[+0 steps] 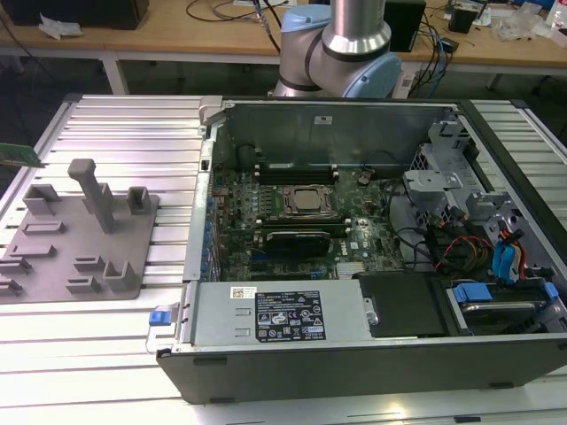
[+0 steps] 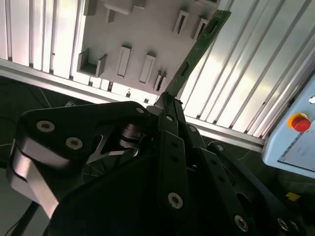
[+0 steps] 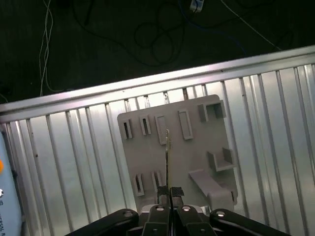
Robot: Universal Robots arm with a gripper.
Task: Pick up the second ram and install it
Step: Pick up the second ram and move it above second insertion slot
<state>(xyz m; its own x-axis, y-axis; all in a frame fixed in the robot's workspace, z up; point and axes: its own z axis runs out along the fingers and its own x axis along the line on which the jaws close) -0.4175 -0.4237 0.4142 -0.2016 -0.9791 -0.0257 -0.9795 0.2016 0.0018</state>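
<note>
My gripper is shut on the second ram, a thin green stick that I see edge-on here, held above the grey tray. In the second wrist view the second ram juts out from the black fingertips over the tray. In the exterior view one end of the second ram pokes in at the far left, above and behind the tray. The open computer case holds the green motherboard, with dark memory slots behind the processor.
The case walls rise around the motherboard on the ribbed aluminium table. The arm's base stands behind the case. A drive bay with blue tabs and cables fills the exterior view's right. A red stop button sits beside the table.
</note>
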